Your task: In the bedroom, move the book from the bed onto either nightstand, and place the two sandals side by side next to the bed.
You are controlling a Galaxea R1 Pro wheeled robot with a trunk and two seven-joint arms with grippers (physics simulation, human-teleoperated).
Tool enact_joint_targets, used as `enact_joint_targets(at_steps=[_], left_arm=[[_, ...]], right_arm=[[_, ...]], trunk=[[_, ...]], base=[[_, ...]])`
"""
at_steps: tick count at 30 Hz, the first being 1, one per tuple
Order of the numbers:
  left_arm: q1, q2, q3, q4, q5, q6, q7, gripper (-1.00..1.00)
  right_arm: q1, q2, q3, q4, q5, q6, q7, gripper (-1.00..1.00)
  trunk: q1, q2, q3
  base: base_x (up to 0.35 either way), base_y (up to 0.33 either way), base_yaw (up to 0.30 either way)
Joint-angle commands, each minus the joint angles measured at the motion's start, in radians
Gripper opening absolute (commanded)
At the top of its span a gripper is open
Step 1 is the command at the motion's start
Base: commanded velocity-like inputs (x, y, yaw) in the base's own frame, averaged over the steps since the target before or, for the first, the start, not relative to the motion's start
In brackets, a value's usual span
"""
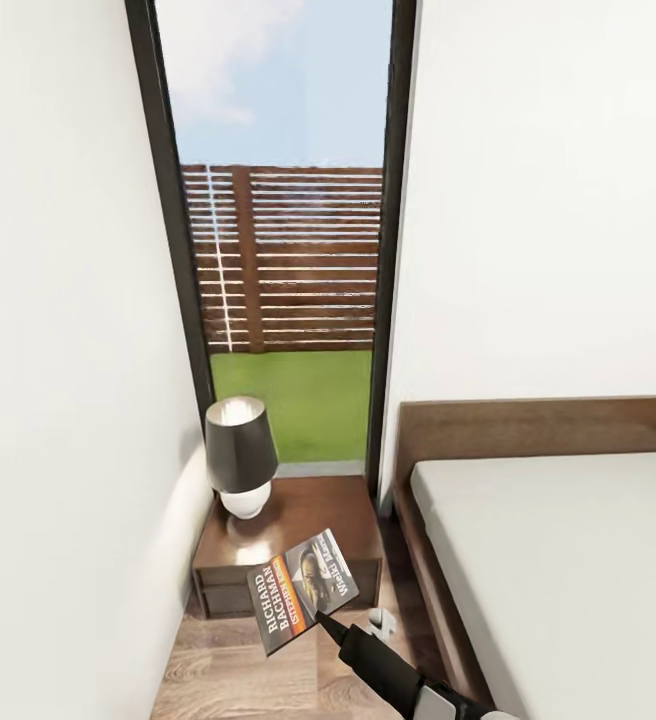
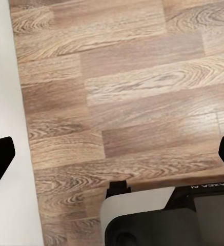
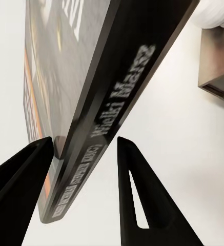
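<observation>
right end effector (image 3: 83, 154) apparently grips book (image 3: 91, 77)

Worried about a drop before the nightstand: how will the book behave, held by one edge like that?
The book looks thin and light, and stays flat, so probably fairly stiff. Its glossy cover may slip between the right gripper fingers. Released over the nightstand, it should lie flat, not roll.

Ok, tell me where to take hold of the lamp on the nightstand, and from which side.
Grip the lamp at its rounded white base, below the dark shade, which flares too wide for the fingers. Come from the front right, over the bare nightstand top; the wall closes off its left side. The right gripper is now shut on the book.
</observation>
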Motion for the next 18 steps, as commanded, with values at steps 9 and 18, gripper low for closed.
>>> enact_joint_targets(at_steps=[9,18], left_arm=[[0.0,0.0,0.008,-0.001,-0.008,-0.002,-0.002,1.0],[0.0,-0.001,0.008,-0.001,-0.008,-0.002,-0.002,1.0]], right_arm=[[-0.001,0.0,0.006,0.004,-0.007,-0.008,0.001,-1.0],[-0.001,0.0,0.006,0.004,-0.007,-0.008,0.001,-1.0]], trunk=[[0.001,-0.001,0.0],[0.001,-0.001,0.0]], base=[[0.103,0.001,0.0],[0.192,0.004,0.0]])
